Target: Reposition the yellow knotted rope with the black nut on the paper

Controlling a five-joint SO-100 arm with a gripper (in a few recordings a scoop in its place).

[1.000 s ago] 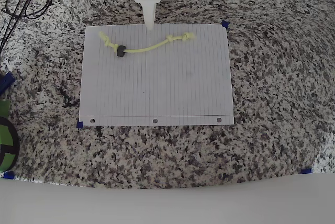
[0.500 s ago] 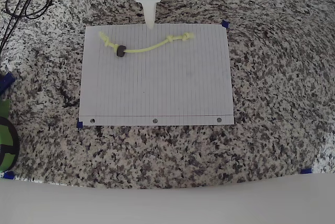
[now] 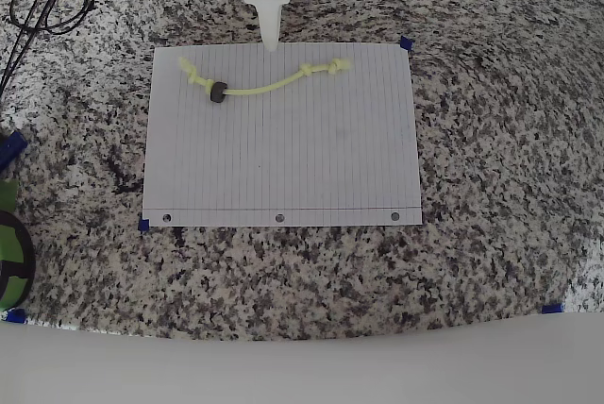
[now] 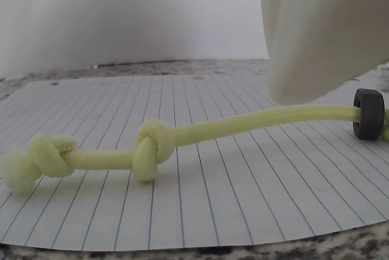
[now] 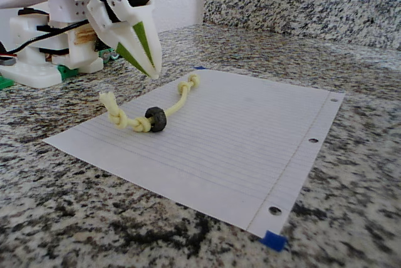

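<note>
A speckled granite countertop (image 3: 491,140) in grey, black and cream is seen, backed by a low granite splash (image 5: 301,6) and a plain white wall. Small blue tape tabs (image 5: 273,241) are stuck at the corners of the paper (image 3: 283,159), a white ruled sheet with three punched holes along one edge, laid flat on the stone. Black cables (image 3: 42,3) are looped at the upper left of the overhead view.

The yellow knotted rope (image 3: 269,86) is laid on the paper near the edge closest to the arm, in a shallow curve. It is a soft, pale yellow-green braided cord, knotted near both ends. The black nut (image 3: 218,92), a dull dark ring, is threaded on it beside the left knot in the overhead view.

The gripper (image 5: 152,67) is made of white plastic with green-faced, tapered fingers. It is held above the paper's near edge, just behind the middle of the rope and apart from it. The fingers are brought together to a point, and nothing is held between them.
</note>
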